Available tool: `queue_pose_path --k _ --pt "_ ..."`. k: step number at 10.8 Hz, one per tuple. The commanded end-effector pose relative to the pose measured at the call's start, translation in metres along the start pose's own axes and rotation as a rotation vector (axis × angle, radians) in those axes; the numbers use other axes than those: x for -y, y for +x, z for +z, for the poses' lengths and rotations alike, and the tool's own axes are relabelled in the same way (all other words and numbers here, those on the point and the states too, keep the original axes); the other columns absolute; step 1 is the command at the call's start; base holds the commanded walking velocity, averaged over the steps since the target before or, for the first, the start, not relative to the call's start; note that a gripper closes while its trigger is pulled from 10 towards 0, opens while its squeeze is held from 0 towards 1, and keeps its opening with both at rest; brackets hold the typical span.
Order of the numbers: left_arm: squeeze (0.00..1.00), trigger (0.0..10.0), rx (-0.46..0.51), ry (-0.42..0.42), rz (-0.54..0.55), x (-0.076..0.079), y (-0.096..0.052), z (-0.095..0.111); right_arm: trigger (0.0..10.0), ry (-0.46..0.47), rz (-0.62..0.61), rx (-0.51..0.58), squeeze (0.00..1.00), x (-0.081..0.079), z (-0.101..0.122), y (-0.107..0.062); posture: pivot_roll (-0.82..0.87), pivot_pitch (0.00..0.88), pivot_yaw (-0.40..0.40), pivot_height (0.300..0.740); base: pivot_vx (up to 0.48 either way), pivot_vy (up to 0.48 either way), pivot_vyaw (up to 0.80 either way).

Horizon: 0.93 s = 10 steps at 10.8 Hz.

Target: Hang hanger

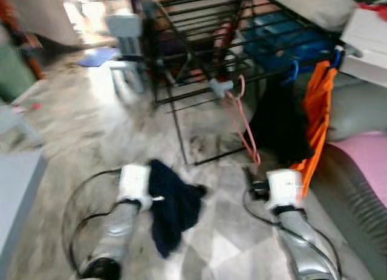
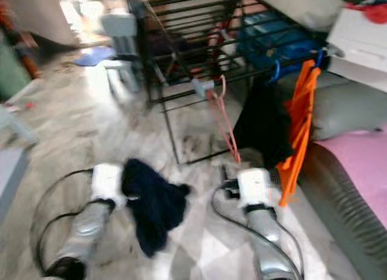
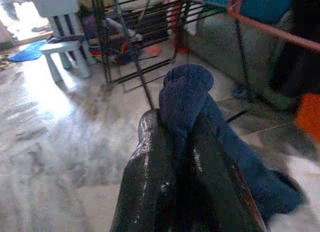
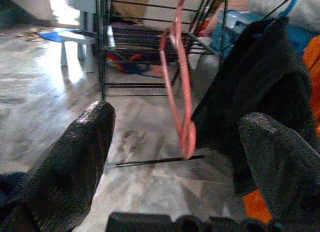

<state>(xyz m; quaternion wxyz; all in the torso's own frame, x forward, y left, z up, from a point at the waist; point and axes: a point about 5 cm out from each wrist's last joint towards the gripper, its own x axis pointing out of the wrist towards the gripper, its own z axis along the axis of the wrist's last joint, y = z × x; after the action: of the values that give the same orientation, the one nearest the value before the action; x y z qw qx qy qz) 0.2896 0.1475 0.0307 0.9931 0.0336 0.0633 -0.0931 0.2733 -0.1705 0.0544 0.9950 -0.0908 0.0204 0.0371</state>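
A pink hanger [image 1: 245,126] hangs by its hook from the front rail of the black drying rack [image 1: 199,44], beside a grey clip [image 1: 220,85]. My right gripper [image 1: 251,173] is open just below the hanger's lower end. In the right wrist view the hanger [image 4: 182,86] dangles a little beyond the spread fingers [image 4: 80,152], untouched. My left gripper [image 3: 175,123] is shut on a dark navy garment [image 1: 175,204], which droops from it low over the floor. The views are blurred.
A black garment [image 1: 278,126] and an orange one [image 1: 317,110] hang from the rack's right end. A grey sofa with a pink cushion [image 1: 363,165] lies to the right. A small pale stool [image 1: 127,44] stands left of the rack, on marble floor [image 1: 91,129].
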Motion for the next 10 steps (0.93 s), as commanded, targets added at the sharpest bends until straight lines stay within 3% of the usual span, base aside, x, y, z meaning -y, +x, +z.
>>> queue_pose_path --k 1,7,10 --pt "0.00 10.0 0.041 0.012 -0.017 0.007 0.006 0.010 10.0 -0.017 -0.042 0.012 0.00 0.010 0.003 0.002 -0.08 0.000 0.083 0.740 0.465 0.000 0.00" --pt "0.00 10.0 0.032 0.014 -0.003 0.005 0.006 0.008 10.0 -0.040 0.011 0.045 0.00 0.000 0.009 0.003 -0.07 0.000 0.089 0.740 0.445 0.000 0.00" --pt "0.00 10.0 0.019 0.009 -0.004 0.006 0.005 0.006 10.0 -0.052 -0.001 0.052 0.00 0.001 0.019 0.013 -0.07 0.000 0.086 0.740 0.000 0.000 0.00"
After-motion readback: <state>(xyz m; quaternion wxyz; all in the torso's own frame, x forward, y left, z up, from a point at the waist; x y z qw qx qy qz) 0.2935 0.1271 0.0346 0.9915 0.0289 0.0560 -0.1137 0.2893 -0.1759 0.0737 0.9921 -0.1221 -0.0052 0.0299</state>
